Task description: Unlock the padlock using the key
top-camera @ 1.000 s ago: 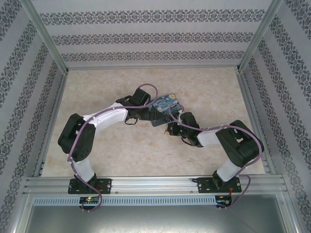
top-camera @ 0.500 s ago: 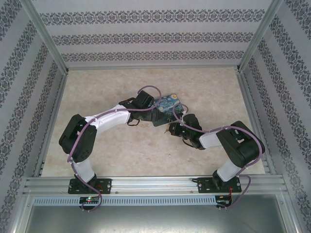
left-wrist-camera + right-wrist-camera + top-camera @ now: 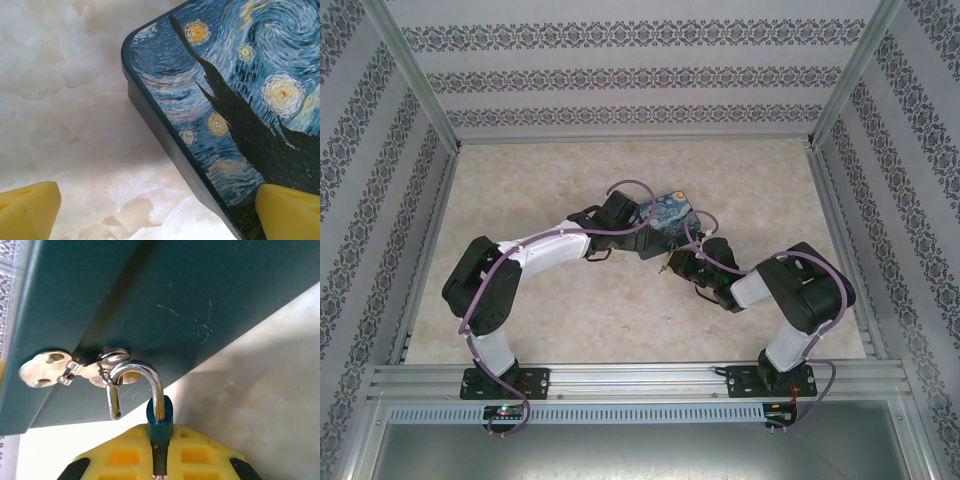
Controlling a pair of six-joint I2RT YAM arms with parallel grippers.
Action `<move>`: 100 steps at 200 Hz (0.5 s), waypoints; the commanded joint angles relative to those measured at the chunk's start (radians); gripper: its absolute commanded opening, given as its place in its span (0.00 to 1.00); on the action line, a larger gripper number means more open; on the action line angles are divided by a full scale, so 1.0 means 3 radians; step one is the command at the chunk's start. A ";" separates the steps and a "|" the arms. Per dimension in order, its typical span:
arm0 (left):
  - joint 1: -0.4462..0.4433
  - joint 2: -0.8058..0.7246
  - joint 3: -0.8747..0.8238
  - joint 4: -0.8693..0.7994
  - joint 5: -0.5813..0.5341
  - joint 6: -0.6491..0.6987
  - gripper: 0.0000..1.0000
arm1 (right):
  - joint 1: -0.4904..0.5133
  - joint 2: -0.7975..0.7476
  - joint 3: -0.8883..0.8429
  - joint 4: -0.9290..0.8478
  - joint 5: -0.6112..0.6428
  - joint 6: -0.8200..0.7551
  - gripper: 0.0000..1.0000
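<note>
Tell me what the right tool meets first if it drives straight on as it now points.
The padlock gripped in the right tool would likely press into the box's dark side wall near the hasp.

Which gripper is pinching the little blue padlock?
The right gripper, shut on the padlock; the left gripper is open over the painted box's edge.

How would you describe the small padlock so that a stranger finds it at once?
In the middle of the marbled table lies a dark teal box with a swirly blue-and-yellow painted lid. On its side wall sits a silver metal hasp, and the tiny teal padlock is hooked to it by a silver shackle. It alone is pinched between the yellow fingers of the right pincer.
</note>
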 commanded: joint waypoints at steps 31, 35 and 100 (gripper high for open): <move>-0.0057 0.0118 -0.0211 -0.0239 -0.0116 0.0044 1.00 | -0.0058 0.0167 -0.0027 0.0302 0.0058 0.0263 0.00; -0.0058 0.0119 -0.0210 -0.0240 -0.0113 0.0050 1.00 | -0.0056 0.0169 -0.0027 0.0300 0.0067 0.0262 0.00; -0.0056 0.0150 -0.0206 -0.0260 -0.0081 0.0082 1.00 | -0.0197 0.0144 0.0001 0.0262 0.0007 0.0235 0.00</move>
